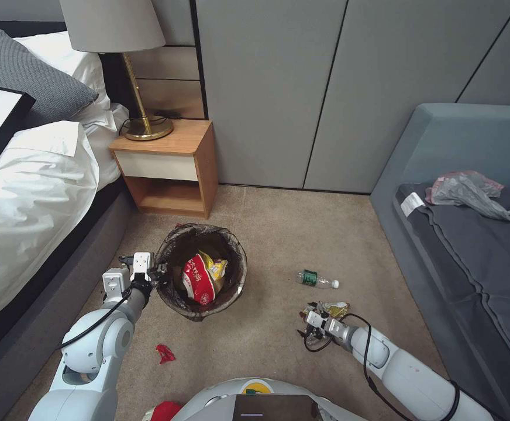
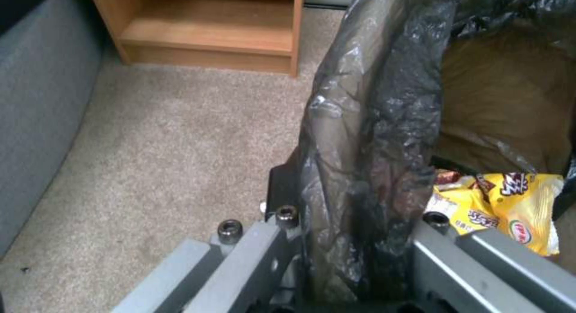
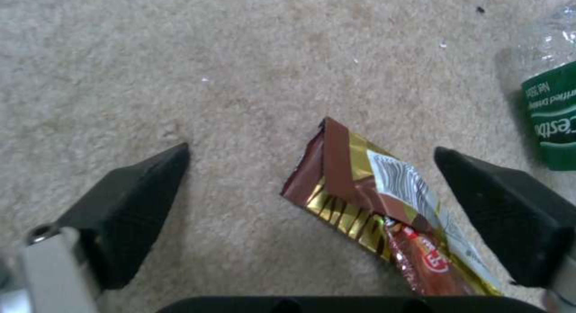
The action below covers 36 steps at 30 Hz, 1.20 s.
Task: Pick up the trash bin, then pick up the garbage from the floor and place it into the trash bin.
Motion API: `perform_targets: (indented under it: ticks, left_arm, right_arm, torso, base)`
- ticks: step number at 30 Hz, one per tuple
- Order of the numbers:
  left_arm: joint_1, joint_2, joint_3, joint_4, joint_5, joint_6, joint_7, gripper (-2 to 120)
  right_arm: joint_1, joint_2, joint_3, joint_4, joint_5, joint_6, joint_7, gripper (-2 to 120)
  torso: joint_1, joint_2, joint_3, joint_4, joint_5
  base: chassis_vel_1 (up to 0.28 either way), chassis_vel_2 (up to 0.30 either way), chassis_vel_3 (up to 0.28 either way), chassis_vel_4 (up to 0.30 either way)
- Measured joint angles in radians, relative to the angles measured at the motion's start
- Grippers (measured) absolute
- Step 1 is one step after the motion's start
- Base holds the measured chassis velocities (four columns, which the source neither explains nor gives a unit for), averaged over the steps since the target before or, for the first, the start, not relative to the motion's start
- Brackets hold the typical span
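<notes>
A gold-and-brown wrapper [image 3: 372, 205] is seen between the right gripper's [image 3: 312, 205] wide-spread fingers, its long axis slanting across the gap; the bin's [image 1: 201, 270] rim is clamped by the left gripper [image 2: 354, 241].

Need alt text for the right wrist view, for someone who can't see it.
The right gripper hangs open just above the beige carpet, its two black fingers either side of a crumpled gold-and-brown snack wrapper lying flat on the floor. A clear bottle with a green label lies at the edge, beyond one finger.
</notes>
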Motion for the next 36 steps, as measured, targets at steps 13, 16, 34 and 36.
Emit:
perform_targets:
  ticks: [13, 16, 34, 36]
  left_arm:
    - [0.002, -0.001, 0.002, -0.001, 0.004, 0.0, 0.0, 0]
    - [0.002, 0.001, 0.002, -0.001, 0.004, 0.0, 0.0, 0]
    - [-0.001, 0.009, 0.004, 0.004, 0.008, 0.0, 0.001, 0]
    - [-0.001, 0.009, 0.004, 0.004, 0.008, 0.0, 0.001, 0]
  right_arm:
    - [-0.016, 0.005, 0.026, -0.02, 0.006, 0.037, -0.029, 84]
    - [-0.019, 0.005, 0.034, -0.022, 0.006, 0.039, -0.034, 84]
    - [-0.041, -0.019, 0.075, -0.018, 0.041, 0.04, -0.034, 84]
    - [-0.041, -0.026, 0.078, -0.016, 0.047, 0.039, -0.034, 84]
  torso:
    - [0.0, 0.0, 0.0, -0.0002, 0.0003]
    - [0.0, 0.0, 0.0, 0.0, 0.0009]
    - [0.0, 0.0, 0.0, 0.0001, 0.0005]
    - [0.0, 0.0, 0.0, 0.0, 0.0004]
  base:
    - [0.0, 0.0, 0.0, 0.0]
    - [0.0, 0.0, 0.0, 0.0]
    - [0.0, 0.0, 0.0, 0.0]
    - [0.0, 0.0, 0.0, 0.0]
